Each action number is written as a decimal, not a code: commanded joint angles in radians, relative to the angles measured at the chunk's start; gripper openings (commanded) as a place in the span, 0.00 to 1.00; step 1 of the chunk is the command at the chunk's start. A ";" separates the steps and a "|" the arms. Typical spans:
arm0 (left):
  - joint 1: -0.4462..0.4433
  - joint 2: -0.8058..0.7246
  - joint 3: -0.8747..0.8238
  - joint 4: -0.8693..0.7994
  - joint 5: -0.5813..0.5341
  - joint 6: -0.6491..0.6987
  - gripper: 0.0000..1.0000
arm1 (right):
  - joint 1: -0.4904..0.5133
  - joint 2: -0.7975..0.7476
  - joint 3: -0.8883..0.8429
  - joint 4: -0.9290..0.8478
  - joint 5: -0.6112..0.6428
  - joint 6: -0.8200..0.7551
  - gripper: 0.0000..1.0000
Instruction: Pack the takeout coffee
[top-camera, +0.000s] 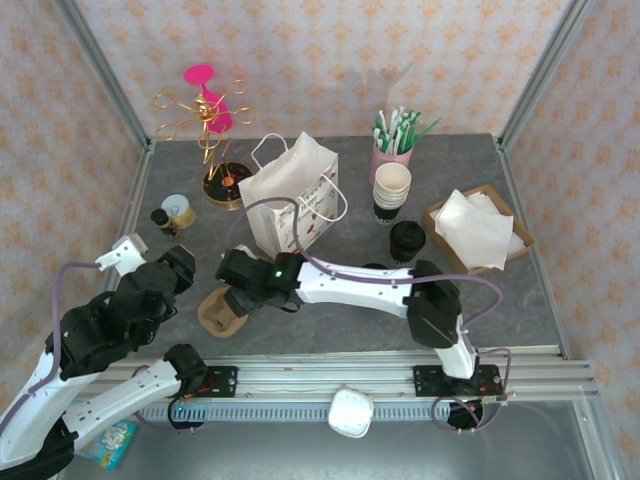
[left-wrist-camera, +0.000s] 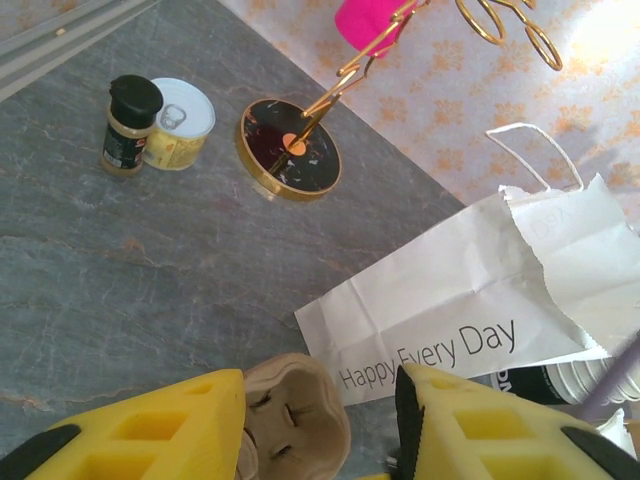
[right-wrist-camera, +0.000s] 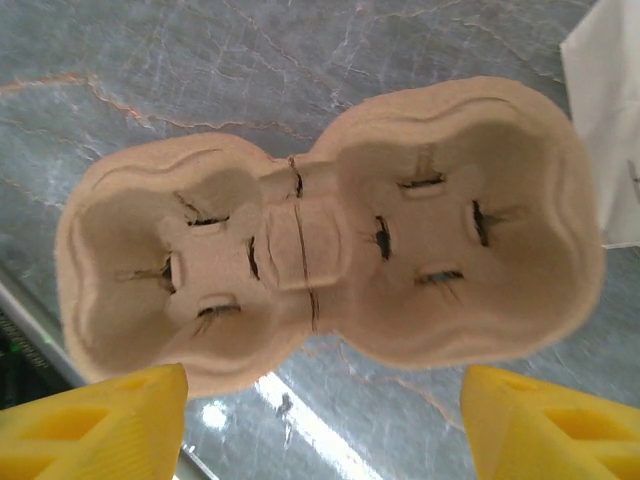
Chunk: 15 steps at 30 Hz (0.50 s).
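Observation:
The takeout coffee (top-camera: 407, 240), a small black cup with a black lid, stands right of centre, apart from both grippers. A white paper bag (top-camera: 290, 195) (left-wrist-camera: 470, 290) printed "Happy Every Day" stands at the back centre. A tan two-cup pulp carrier (top-camera: 213, 313) (right-wrist-camera: 320, 235) (left-wrist-camera: 295, 420) lies on the table in front of the bag. My right gripper (top-camera: 240, 290) (right-wrist-camera: 325, 385) hovers over the carrier, its yellow jaws wide apart with nothing between them. My left gripper (top-camera: 182, 266) (left-wrist-camera: 320, 385) is just left of the carrier, jaws apart, with the carrier showing in the gap.
A stack of cream-rimmed cups (top-camera: 392, 190) and a pink holder of straws (top-camera: 392, 152) stand at the back. A box of napkins (top-camera: 478, 230) sits right. A gold stand (top-camera: 212, 130) (left-wrist-camera: 290, 150), a can (left-wrist-camera: 180, 122) and a small jar (left-wrist-camera: 128, 122) stand back left.

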 joint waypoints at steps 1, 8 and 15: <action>0.005 -0.017 0.020 -0.050 -0.045 -0.020 0.46 | 0.000 0.067 0.060 0.007 0.035 -0.042 0.71; 0.005 -0.031 0.012 -0.048 -0.054 -0.030 0.49 | 0.001 0.201 0.160 -0.010 0.093 -0.067 0.70; 0.005 -0.042 0.012 -0.048 -0.067 -0.032 0.51 | 0.000 0.274 0.238 -0.035 0.150 -0.079 0.64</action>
